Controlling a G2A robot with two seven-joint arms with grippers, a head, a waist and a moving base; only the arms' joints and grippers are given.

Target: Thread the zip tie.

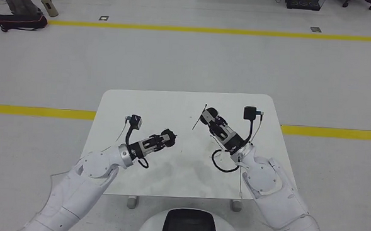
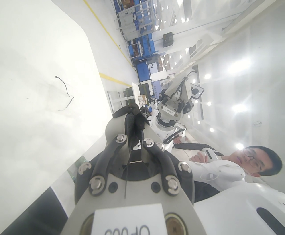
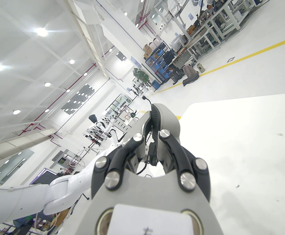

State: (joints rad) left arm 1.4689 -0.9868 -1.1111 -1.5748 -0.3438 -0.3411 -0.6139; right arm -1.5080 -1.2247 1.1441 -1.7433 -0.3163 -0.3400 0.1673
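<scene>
Printed label point(image 2: 130, 219) on left gripper point(image 2: 133, 114); second label point(image 2: 168, 109) on right gripper point(image 3: 153, 118).

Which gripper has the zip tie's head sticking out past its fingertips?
The right gripper: the black zip tie curves out beyond its shut fingertips, head at the end. The left gripper, also shut, has just a short dark end past its tips.

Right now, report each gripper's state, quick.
Left gripper: closed on a thin black strip, likely a zip tie.
Right gripper: closed on the zip tie.
</scene>
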